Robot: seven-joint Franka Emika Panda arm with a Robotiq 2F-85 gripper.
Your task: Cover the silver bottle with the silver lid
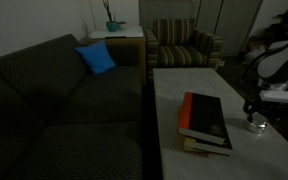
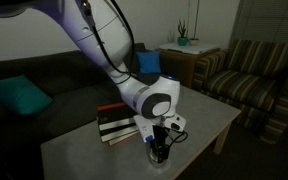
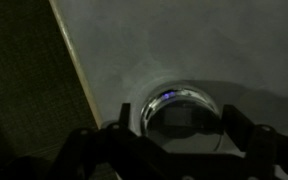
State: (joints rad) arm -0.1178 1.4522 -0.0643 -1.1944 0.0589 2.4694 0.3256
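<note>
**pale table, two things borne**

a pale, stone-like table [image 1: 174,95] [image 2: 79,150] is seen in both exterior views. a red-and-black book stack [image 1: 204,122] [image 2: 114,126] is laid flat on it. the silver bottle [image 1: 256,123] [image 2: 159,153] [image 3: 179,115] is stood upright near the stack, apart from it.

In an exterior view the table [image 1: 184,85] is being looked along from one end, towards the armchair [image 1: 184,45]. In an exterior view the sofa [image 2: 54,72] is being faced across it from nearer. The book stack [image 1: 204,120] [image 2: 114,125] is being shared by both. In the wrist view the silver bottle [image 3: 179,115] is being looked down on closely.
</note>
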